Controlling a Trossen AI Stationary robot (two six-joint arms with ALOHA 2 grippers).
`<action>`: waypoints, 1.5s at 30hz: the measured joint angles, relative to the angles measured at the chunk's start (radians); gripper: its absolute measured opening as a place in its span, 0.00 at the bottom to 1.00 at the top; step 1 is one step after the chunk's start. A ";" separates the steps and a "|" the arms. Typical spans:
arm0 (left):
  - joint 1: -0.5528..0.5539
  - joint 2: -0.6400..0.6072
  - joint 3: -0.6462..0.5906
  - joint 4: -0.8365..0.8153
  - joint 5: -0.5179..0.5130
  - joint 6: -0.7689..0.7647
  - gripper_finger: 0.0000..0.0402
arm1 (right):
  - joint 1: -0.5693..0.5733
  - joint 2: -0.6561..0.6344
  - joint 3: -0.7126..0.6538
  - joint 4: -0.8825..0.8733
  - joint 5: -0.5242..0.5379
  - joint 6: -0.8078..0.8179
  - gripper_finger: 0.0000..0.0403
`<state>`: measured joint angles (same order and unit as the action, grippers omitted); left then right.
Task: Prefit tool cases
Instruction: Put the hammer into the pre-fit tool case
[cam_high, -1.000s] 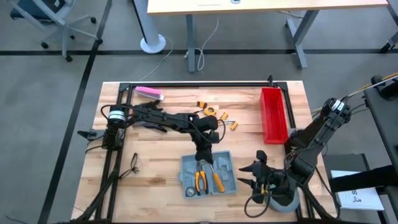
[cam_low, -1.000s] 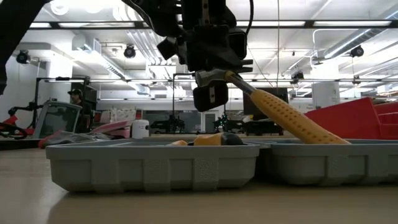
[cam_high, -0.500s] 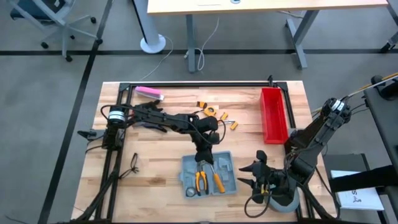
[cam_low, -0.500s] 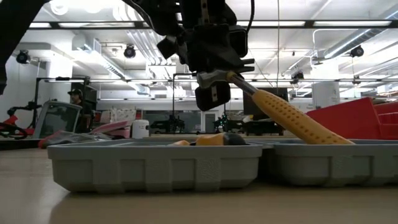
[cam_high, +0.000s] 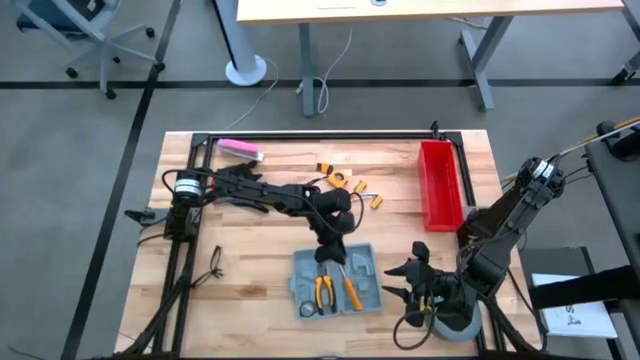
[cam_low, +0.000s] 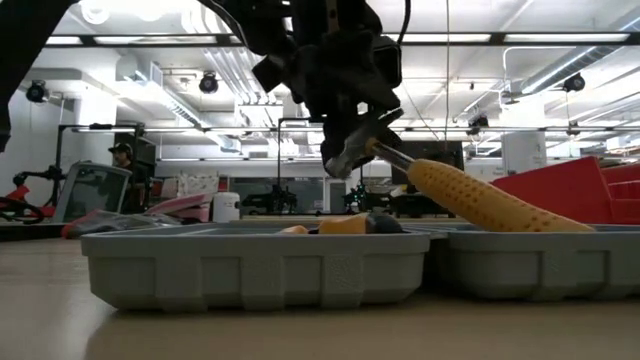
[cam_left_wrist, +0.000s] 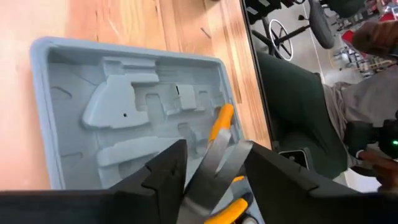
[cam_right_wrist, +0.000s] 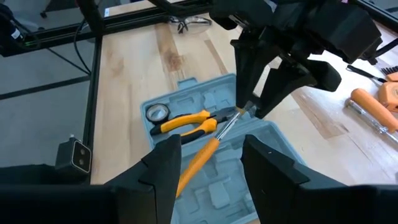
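The grey-blue tool case (cam_high: 335, 280) lies open on the table's near middle, both halves flat, moulded slots up (cam_left_wrist: 130, 124). Yellow-handled pliers (cam_right_wrist: 183, 121) lie in it. A hammer with a yellow handle (cam_low: 480, 200) slants over the case: its metal head (cam_low: 348, 158) is up at my left gripper (cam_high: 328, 250), and its handle end is down in the right-hand half. My left gripper's fingers stand slightly apart around the head. At the near right my right gripper (cam_high: 392, 282) hovers open, holding nothing. My left gripper has the hammer's metal head (cam_left_wrist: 214, 171) between its two fingers, which slant down from the table's far side. The fingers stand a little apart, and I cannot tell whether both touch the head. The hammer stays tilted, head up, handle end (cam_low: 580, 222) in the case.
A red bin (cam_high: 438, 185) stands at the far right. Small orange tools (cam_high: 345, 183) and a pink object (cam_high: 240, 149) lie toward the far edge, glasses (cam_high: 216, 262) at the near left. A grey roll (cam_high: 450, 322) sits under my right arm.
My left gripper has rolled a little, and its fingers have parted around the hammer's head. The hammer has tipped flatter: its handle has sunk toward the case while the head stays up at the fingers.
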<state>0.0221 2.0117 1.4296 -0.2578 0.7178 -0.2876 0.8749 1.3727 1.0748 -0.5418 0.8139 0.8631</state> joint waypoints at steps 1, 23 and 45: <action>-0.001 0.000 0.000 0.005 -0.006 0.002 0.43 | 0.000 0.000 0.000 0.000 0.000 0.000 0.36; -0.018 -0.006 0.000 0.033 -0.012 -0.034 0.38 | 0.000 -0.002 0.000 0.000 -0.001 0.002 0.35; -0.082 -0.012 0.000 -0.301 -0.293 0.171 0.35 | 0.000 -0.002 0.001 0.000 0.000 -0.010 0.35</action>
<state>-0.0598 1.9996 1.4300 -0.5584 0.4246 -0.1168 0.8745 1.3708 1.0756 -0.5419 0.8135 0.8526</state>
